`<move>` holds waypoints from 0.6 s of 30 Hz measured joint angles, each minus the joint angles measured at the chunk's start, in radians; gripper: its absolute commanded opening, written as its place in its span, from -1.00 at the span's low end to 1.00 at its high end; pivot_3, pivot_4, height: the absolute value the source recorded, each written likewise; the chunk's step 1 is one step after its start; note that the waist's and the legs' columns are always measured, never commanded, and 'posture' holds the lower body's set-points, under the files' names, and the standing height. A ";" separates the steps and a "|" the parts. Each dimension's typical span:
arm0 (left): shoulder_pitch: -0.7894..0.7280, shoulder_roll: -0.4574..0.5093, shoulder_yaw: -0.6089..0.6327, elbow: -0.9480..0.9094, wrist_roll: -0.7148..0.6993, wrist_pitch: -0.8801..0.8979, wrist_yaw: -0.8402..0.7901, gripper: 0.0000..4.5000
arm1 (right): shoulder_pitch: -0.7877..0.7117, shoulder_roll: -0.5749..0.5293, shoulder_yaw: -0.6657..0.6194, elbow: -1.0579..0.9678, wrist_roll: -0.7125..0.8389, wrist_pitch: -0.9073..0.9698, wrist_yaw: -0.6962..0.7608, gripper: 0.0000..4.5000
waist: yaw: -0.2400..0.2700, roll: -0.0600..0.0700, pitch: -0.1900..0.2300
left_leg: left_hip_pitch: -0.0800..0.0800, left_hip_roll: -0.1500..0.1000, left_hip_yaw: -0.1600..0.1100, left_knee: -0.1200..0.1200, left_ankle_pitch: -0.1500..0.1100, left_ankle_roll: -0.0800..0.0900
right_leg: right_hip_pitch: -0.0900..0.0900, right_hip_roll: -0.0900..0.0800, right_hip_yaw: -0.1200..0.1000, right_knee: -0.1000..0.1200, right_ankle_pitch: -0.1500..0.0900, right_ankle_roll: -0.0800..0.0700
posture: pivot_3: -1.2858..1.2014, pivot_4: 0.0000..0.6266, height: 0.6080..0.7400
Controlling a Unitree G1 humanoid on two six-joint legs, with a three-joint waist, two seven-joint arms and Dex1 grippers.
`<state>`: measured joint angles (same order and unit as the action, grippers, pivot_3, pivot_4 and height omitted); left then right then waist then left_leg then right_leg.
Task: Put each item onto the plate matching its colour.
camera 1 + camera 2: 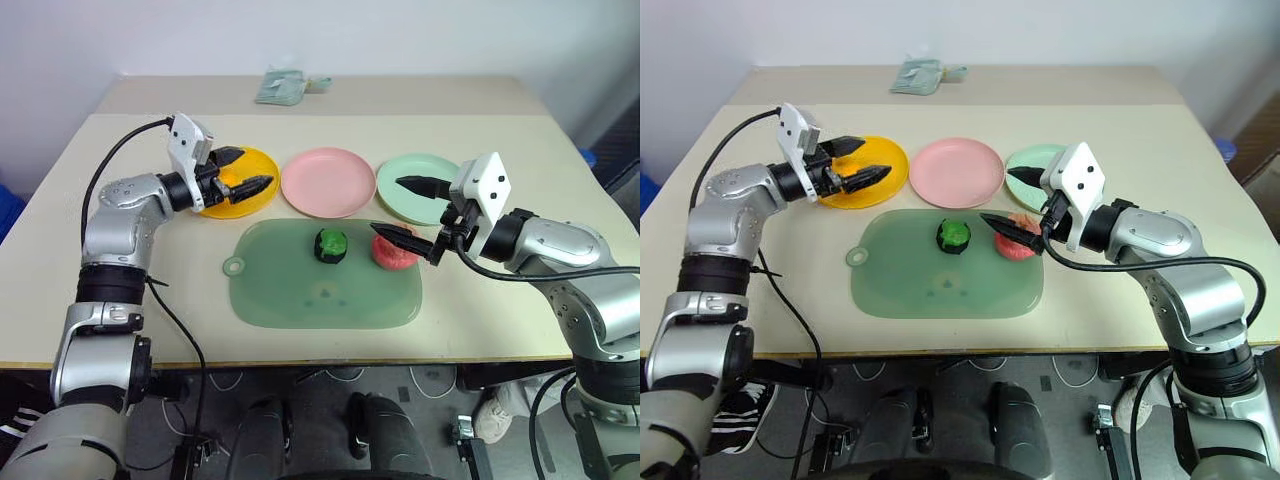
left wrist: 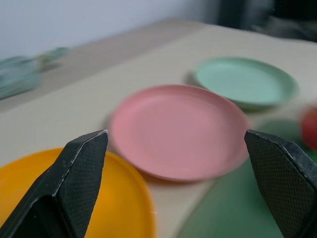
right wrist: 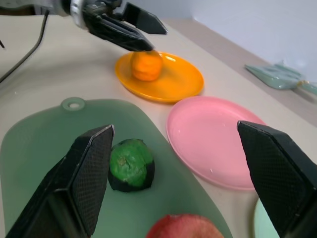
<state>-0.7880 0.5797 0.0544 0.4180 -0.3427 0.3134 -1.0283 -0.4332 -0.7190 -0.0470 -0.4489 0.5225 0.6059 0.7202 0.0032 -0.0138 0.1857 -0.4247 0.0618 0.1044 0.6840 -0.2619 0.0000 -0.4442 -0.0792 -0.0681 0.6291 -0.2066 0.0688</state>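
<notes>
Orange fruit (image 3: 146, 65) on yellow plate (image 3: 185, 82), upper left of head view, under left gripper (image 1: 243, 171), fingers spread, empty. Green fruit (image 1: 331, 245) and apple (image 1: 393, 250) on mat (image 1: 290, 290), centre. Right gripper (image 1: 406, 211) open over apple; pink plate (image 1: 328, 182), mint plate (image 1: 412, 200) bare.

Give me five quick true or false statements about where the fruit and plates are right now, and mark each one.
1. The orange sits on the yellow plate. True.
2. The green fruit is on the mint plate. False: it lies on the mat.
3. The pink plate has nothing on it. True.
4. The left tool is shut on the orange. False: its jaws are open, above the yellow plate, and hold nothing.
5. The apple is on the pink plate. False: it lies on the mat, beside the green fruit, with the open right tool next to it.
</notes>
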 measured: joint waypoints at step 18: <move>0.162 0.207 0.020 -0.285 -0.194 0.184 -0.356 0.98 | -0.150 0.185 0.307 0.046 -0.126 0.143 -0.107 0.81 | -0.017 0.000 0.000 | -0.001 0.001 -0.001 0.000 0.000 0.000 | -0.001 0.000 0.000 0.001 -0.001 -0.002 | 0.03 -0.52 1.00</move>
<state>-0.6261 0.7864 0.0747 0.1333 -0.5366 0.4971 -1.3843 -0.5828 -0.5336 0.2597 -0.4027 0.3962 0.7492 0.6130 -0.0135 -0.0134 0.1860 -0.4256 0.0626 0.1038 0.6836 -0.2618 -0.0003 -0.4457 -0.0788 -0.0681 0.6298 -0.2077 0.0668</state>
